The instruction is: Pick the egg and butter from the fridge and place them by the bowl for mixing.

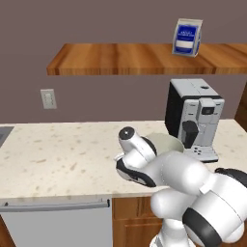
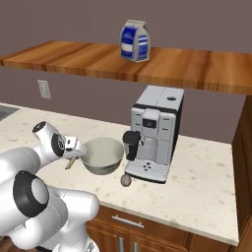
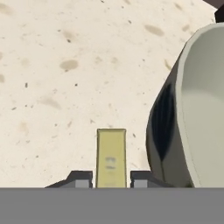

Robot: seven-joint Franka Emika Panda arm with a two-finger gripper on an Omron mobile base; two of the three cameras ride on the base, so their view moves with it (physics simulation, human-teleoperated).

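The butter point(image 3: 110, 155), a short olive-yellow stick, sits between my gripper's point(image 3: 111, 179) two fingertips, on the speckled counter point(image 3: 65, 87). From the right base view, the butter point(image 2: 70, 163) lies on the counter, right beside the left side of the pale grey-green bowl point(image 2: 102, 155). The bowl's wall point(image 3: 201, 109) rises close on the right in the hand view. The small speckled egg point(image 2: 126, 180) rests on the counter between the bowl and the coffee machine. In the left base view my arm covers most of the bowl point(image 1: 164, 142). The fridge is out of view.
A coffee machine point(image 2: 155, 133) point(image 1: 195, 118) stands just right of the bowl. A milk carton point(image 2: 135, 41) sits on the wooden wall shelf point(image 1: 120, 58) above. The counter point(image 1: 58, 154) stretches left to a sink corner point(image 1: 2, 132).
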